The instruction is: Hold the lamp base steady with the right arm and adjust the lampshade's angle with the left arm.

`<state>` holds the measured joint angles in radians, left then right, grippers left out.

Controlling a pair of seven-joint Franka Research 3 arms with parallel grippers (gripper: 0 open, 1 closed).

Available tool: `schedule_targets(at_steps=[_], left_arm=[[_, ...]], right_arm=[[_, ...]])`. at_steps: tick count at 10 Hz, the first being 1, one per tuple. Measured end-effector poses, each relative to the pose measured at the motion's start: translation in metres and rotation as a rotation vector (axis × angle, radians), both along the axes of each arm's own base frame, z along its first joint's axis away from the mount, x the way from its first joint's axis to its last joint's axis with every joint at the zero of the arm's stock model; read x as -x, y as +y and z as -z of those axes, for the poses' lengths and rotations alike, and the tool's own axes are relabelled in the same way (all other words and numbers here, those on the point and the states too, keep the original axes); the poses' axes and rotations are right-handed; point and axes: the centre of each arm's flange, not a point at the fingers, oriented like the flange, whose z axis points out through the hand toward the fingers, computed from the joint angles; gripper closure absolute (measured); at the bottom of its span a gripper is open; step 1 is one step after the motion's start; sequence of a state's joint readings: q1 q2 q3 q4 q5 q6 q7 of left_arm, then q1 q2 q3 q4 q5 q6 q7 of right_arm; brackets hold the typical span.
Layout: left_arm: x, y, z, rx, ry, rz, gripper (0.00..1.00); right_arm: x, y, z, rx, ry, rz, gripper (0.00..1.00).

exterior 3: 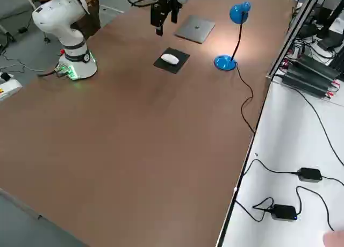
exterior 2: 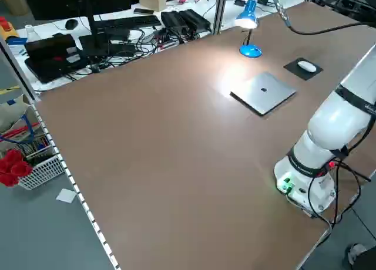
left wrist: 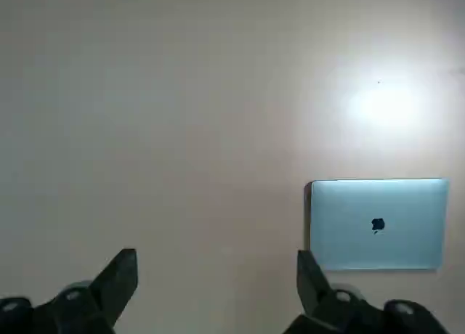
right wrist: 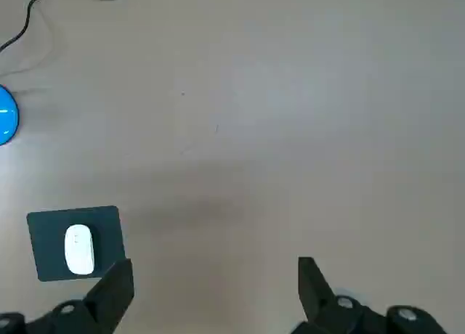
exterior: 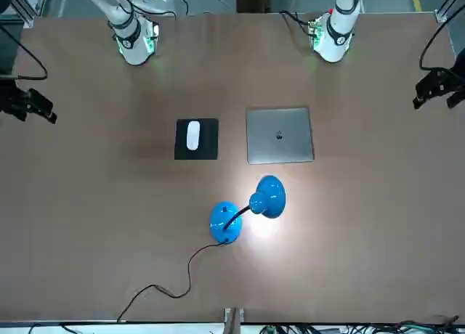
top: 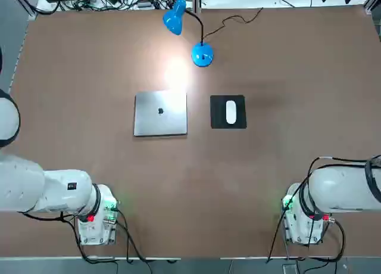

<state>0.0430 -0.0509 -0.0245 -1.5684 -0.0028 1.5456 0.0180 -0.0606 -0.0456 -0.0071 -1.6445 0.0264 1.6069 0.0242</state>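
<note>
The brown table (top: 178,184) spreads beneath everything. The left arm (top: 47,184) rises from its near left, the right arm (top: 351,187) from its near right. The left gripper (left wrist: 218,250) hangs above the table's left side, its jaws wide apart with only a view of tabletop between them. The right gripper (right wrist: 216,260) hangs above the right side, its jaws likewise wide apart, gripping nothing.

Around the middle lies a closed silver laptop (top: 161,116), with a black mouse pad (top: 238,122) to its right. The blue lampshade (top: 174,18), at the far side, is tilted down and to the left on its bent black neck (top: 201,27), casting a bright patch beyond the laptop. The round blue lamp base (top: 202,55) sits on the table beyond the pad. A white mouse (top: 231,112) rests on the pad.
</note>
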Motion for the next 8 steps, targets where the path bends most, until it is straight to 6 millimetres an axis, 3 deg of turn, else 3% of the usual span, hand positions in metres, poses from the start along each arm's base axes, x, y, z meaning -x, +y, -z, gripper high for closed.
schedule_targets(at_steps=[5,6,8], left_arm=[[-0.001,0.003,-0.003,0.000,-0.007,-0.013,0.02],[-0.004,0.002,-0.011,0.000,-0.026,-0.013,0.02],[-0.018,-0.003,-0.019,0.001,-0.050,-0.002,0.02]], right_arm=[[0.006,0.008,-0.011,0.002,-0.020,-0.019,0.00],[0.005,0.021,-0.009,0.002,-0.018,-0.047,0.00],[0.000,0.080,0.006,0.002,-0.041,-0.150,0.00]])
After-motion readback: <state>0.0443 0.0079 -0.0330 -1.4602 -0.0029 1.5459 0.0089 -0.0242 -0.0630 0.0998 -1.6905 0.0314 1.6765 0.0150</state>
